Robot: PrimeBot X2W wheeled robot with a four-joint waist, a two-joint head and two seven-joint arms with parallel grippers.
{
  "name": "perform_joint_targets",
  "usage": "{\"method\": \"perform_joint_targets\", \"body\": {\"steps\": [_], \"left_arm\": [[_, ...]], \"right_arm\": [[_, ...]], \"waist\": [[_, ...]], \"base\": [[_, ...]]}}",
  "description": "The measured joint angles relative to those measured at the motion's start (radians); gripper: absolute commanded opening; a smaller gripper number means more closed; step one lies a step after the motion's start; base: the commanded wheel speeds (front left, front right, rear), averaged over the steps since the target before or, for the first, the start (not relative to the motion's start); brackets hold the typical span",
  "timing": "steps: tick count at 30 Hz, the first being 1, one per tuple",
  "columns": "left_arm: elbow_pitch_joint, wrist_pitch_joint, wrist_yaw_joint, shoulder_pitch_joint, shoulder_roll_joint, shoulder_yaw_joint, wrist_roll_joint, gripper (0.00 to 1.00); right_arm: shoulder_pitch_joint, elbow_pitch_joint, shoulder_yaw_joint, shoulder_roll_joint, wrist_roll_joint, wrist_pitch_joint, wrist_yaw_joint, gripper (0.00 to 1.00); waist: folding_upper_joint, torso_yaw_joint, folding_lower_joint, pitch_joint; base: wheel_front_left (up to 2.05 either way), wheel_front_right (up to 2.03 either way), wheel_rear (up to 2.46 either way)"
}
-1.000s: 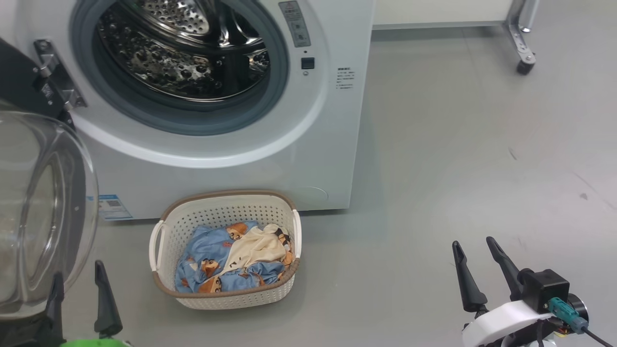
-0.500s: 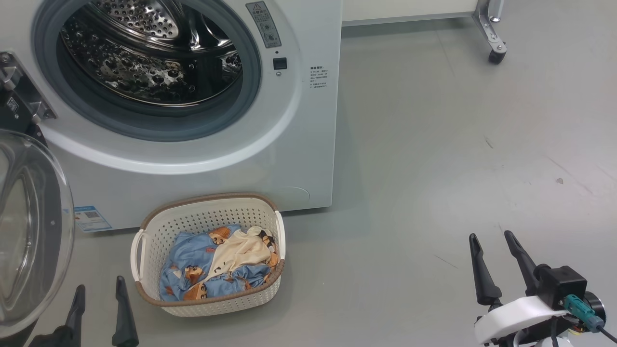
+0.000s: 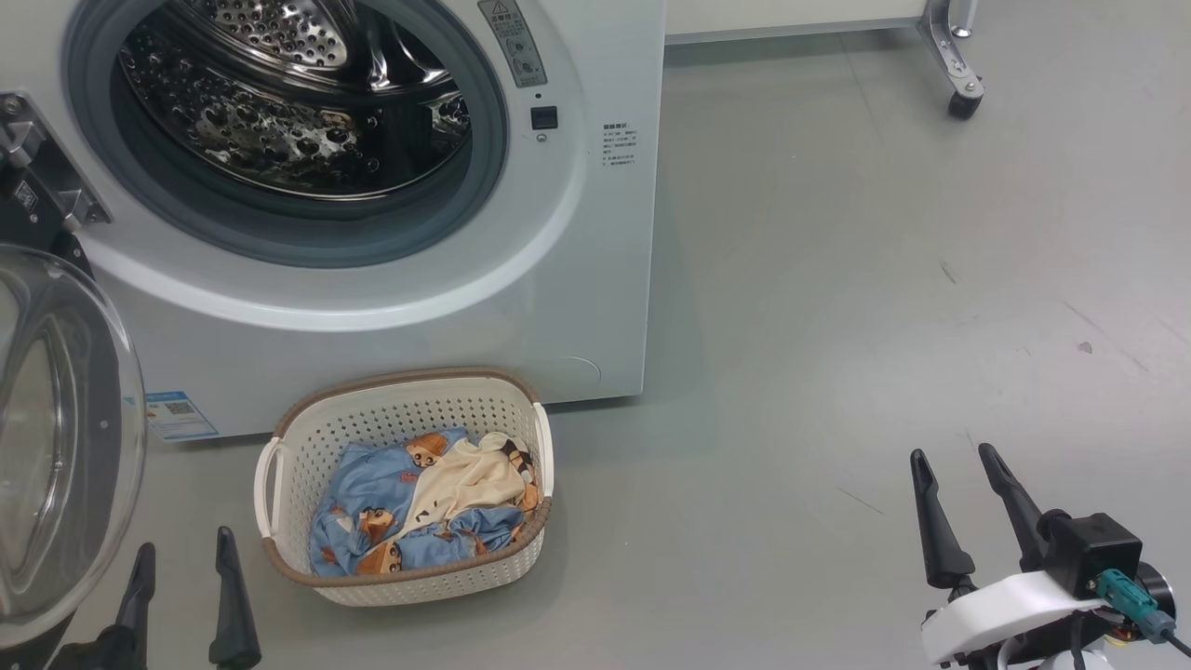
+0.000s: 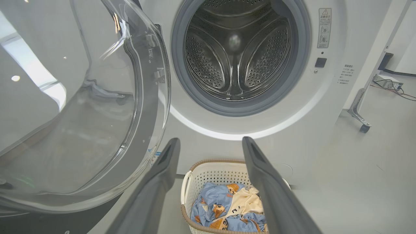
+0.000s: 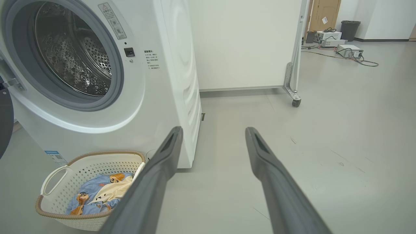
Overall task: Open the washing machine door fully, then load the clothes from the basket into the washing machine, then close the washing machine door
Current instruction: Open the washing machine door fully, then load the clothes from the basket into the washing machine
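The white washing machine (image 3: 595, 279) (image 4: 328, 107) (image 5: 169, 81) stands with its steel drum (image 3: 307, 102) (image 4: 237, 55) bare. Its door (image 3: 56, 437) (image 4: 81, 107) hangs swung out at the left, glass bowl toward me. On the floor before the machine sits the cream basket (image 3: 409, 419) (image 4: 214, 172) (image 5: 84, 162) holding the blue and cream clothes (image 3: 419, 502) (image 4: 230, 208) (image 5: 97, 195). My left gripper (image 3: 181, 549) (image 4: 209, 144) is open, low beside the door and left of the basket. At the lower right my right gripper (image 3: 958, 461) (image 5: 213, 133) is open over bare floor, far from the basket.
A white partition (image 5: 247, 42) on a castered metal foot (image 3: 958, 79) (image 5: 292, 94) stands behind and right of the machine. Grey floor (image 3: 884, 307) spreads wide to the right. Electronics boxes with cables (image 5: 347, 50) and a bin (image 5: 349, 29) lie far back.
The head camera has shifted, so the machine and basket sit further left in the picture than a second ago. Both grippers stay open and the clothes lie as before.
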Motion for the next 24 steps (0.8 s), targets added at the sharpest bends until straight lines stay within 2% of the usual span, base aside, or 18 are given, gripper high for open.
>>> {"method": "perform_joint_targets", "body": {"steps": [24], "left_arm": [[0.003,0.0,0.0,0.0,-0.002,0.001,0.021,1.0]], "right_arm": [[0.0,-0.003,0.004,0.001,0.0,0.0,0.0,1.0]], "waist": [[0.0,0.014,0.0,0.009]], "base": [[0.01,-0.01,0.0]]}}
